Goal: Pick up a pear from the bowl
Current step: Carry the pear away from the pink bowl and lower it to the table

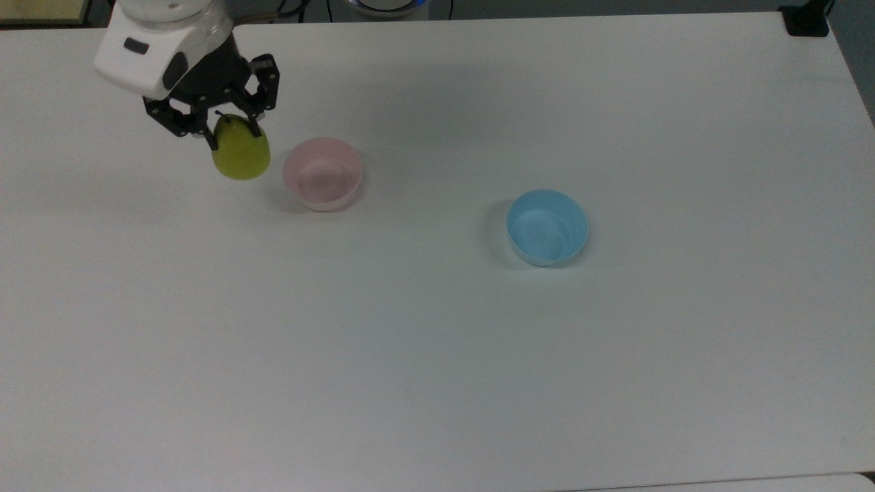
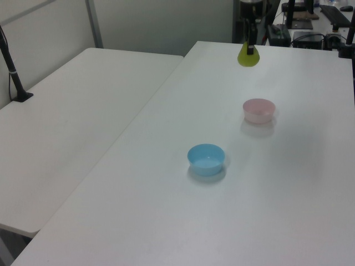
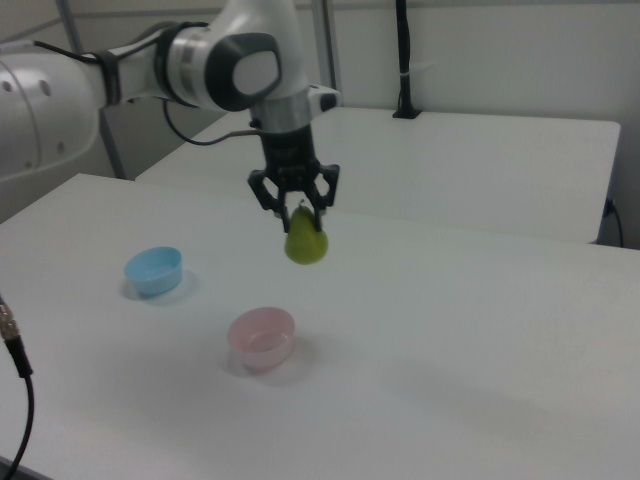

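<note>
Above the white table (image 1: 437, 355), the hand (image 1: 232, 140) pinches the pear (image 1: 241, 156), its stem half hidden.

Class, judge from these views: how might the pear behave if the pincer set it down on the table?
The pear looks rounded and smooth, so it would probably roll or topple. The pincer holds it only near the stem, so it may swing. It keeps its shape, suggesting stiffness.
</note>
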